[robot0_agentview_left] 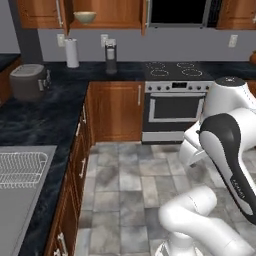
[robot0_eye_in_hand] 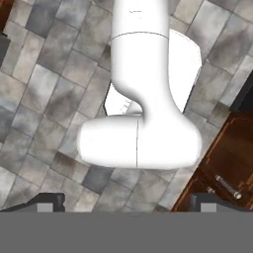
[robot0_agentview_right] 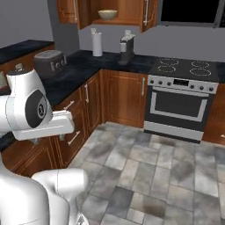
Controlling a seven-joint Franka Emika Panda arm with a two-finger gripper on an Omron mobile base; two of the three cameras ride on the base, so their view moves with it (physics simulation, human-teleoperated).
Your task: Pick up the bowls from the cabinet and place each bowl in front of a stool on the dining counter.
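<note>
An olive-tan bowl (robot0_agentview_left: 85, 17) (robot0_agentview_right: 107, 14) sits on the shelf of the open reddish-brown wall cabinet (robot0_agentview_left: 117, 23) (robot0_agentview_right: 127, 19), high on the back wall with its doors swung out. My gripper (robot0_eye_in_hand: 127, 203) is open with nothing between its two dark fingertips (robot0_eye_in_hand: 48, 201). It points down at the grey tiled floor, far below the cabinet and away from it. The dining counter and the stools are out of view.
On the black L-shaped counter stand a paper towel roll (robot0_agentview_left: 72, 52) (robot0_agentview_right: 97, 44), a coffee machine (robot0_agentview_left: 110, 56) (robot0_agentview_right: 126, 48) and a dark toaster (robot0_agentview_left: 29, 82) (robot0_agentview_right: 49, 63). A stove with an oven (robot0_agentview_left: 172, 107) (robot0_agentview_right: 182, 103) stands to the right. A sink with a rack (robot0_agentview_left: 22, 167) is near left. The tiled floor (robot0_agentview_left: 125, 185) lies open.
</note>
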